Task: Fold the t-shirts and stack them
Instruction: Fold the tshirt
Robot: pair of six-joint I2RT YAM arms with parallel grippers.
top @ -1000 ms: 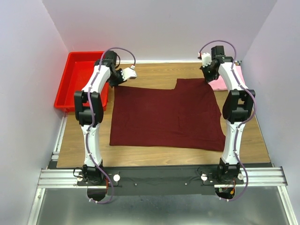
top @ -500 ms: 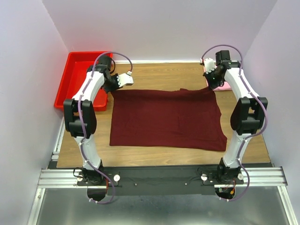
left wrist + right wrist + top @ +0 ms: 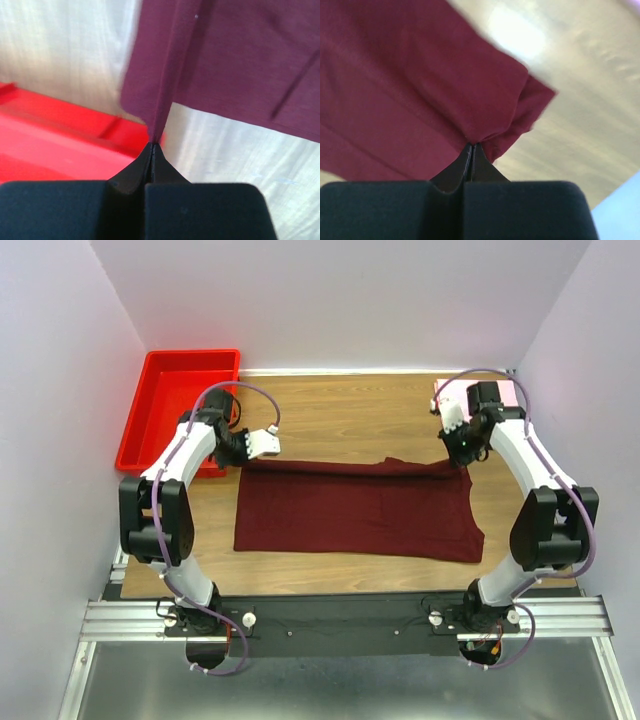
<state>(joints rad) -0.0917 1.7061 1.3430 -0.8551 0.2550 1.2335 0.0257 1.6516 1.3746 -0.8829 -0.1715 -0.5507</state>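
maroon t-shirt [image 3: 355, 512]: soft, light, limp | grasp: far corners | left gripper [image 3: 152, 146]: clamps corner nearest red bin [image 3: 175, 405] | right gripper [image 3: 471, 146]: clamps opposite corner

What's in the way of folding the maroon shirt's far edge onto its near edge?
Nothing visible. The left gripper and right gripper pinch the far corners of the maroon shirt; only its own flat cloth lies ahead.

Count, this frame.
T-shirts: 2. One maroon t-shirt [image 3: 355, 515], one pink t-shirt [image 3: 507, 391] (partly hidden).
Red bin [image 3: 175, 400]: 1.
Worktop [image 3: 340, 410]: 1.
Arms: 2. Left arm [image 3: 186, 454], right arm [image 3: 525, 455].
End effectors: 2. Left end effector [image 3: 152, 146], right end effector [image 3: 471, 146].
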